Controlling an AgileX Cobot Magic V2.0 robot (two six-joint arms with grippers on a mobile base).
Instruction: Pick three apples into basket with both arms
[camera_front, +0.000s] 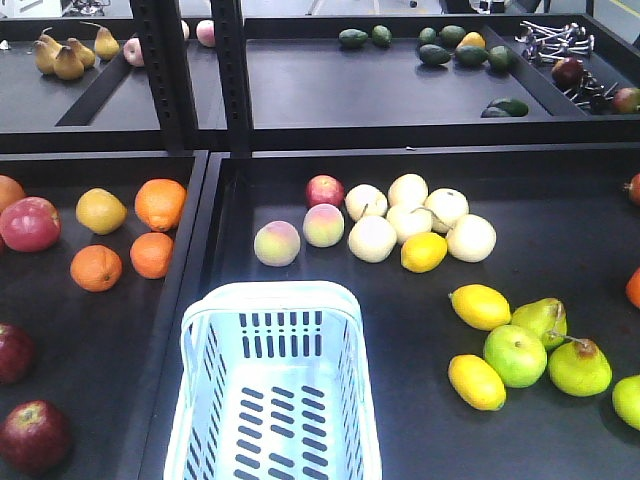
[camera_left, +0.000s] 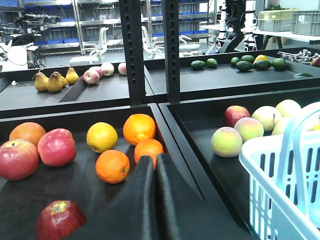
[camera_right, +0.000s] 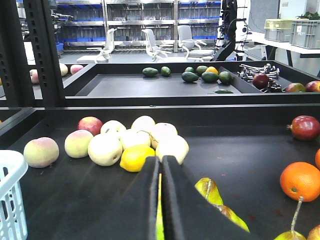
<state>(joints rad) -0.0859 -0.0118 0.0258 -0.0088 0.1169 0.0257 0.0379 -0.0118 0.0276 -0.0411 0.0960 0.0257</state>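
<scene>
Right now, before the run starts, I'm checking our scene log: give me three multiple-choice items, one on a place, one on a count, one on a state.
1. Relative to the basket, the two frontmost dark red apples lie: A inside it; B in the tray to its left; C on the back shelf.
2. How many lemons lie right of the basket? A one; B three; C six.
3. The basket is: A empty; B holding pears; C overturned.
Answers: B, both those apples sit in the left tray; B, three yellow lemons show there; A, its slotted floor is bare.
</scene>
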